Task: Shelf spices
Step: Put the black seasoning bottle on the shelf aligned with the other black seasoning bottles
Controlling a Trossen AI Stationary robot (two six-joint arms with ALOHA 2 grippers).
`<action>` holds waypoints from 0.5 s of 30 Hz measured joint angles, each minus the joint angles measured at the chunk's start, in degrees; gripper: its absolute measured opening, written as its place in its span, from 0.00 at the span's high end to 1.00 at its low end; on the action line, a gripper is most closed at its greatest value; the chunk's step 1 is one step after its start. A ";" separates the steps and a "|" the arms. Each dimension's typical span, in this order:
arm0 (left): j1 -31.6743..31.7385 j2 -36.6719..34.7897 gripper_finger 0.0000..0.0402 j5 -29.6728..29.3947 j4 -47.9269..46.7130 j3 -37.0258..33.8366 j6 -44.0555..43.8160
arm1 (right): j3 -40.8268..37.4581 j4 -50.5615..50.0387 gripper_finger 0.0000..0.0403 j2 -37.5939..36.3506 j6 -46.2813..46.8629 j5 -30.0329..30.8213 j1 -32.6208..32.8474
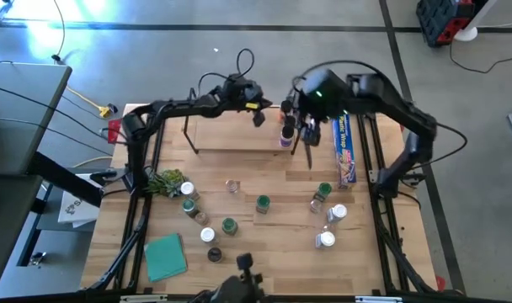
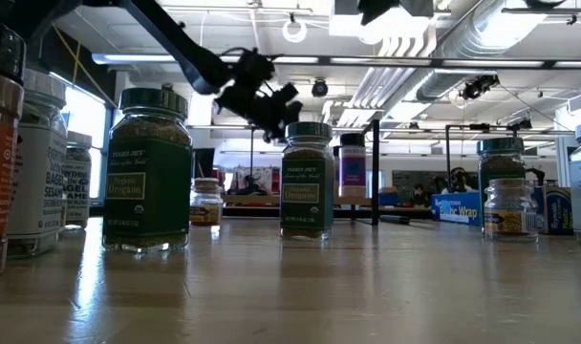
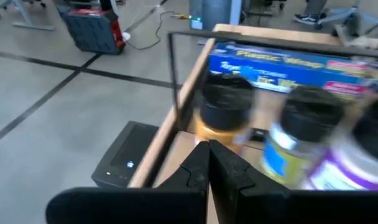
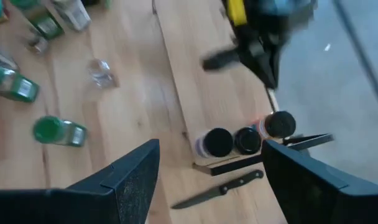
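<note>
The shelf [image 1: 235, 135] is a light board at the table's far side with thin black wire frames. Three spice jars [image 4: 242, 140] stand in a row at its right end: one orange with a dark lid [image 3: 226, 106], one blue and yellow [image 3: 304, 137], one purple [image 3: 363, 168]. Several more spices stand or lie on the table nearer the front, such as green-lidded ones [image 1: 263, 203] and white-lidded ones [image 1: 327, 240]. My left gripper [image 3: 207, 165] is shut, hanging over the shelf just left of the three jars. My right gripper [image 4: 207, 180] is open, high above the shelf's right end.
A long blue wrap box [image 1: 344, 147] lies right of the shelf. A dark knife [image 4: 217, 190] lies beside the shelf's right end. A green leafy bunch [image 1: 165, 181] and a teal pad [image 1: 165, 257] sit at the left. The shelf's middle and left are bare.
</note>
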 joint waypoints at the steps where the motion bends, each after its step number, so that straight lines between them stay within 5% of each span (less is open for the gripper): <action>1: 0.02 1.42 1.00 -0.60 -0.29 1.51 -0.55 | 0.00 0.00 0.32 -0.93 0.83 1.95 1.75; 8: -0.05 8.67 1.00 -2.57 -1.05 11.01 -4.09 | 0.00 0.39 0.32 -4.35 6.94 14.56 11.67; 15: -0.05 12.74 1.00 -3.27 -3.37 16.36 -4.29 | 0.00 0.39 0.32 -4.56 9.32 17.51 16.16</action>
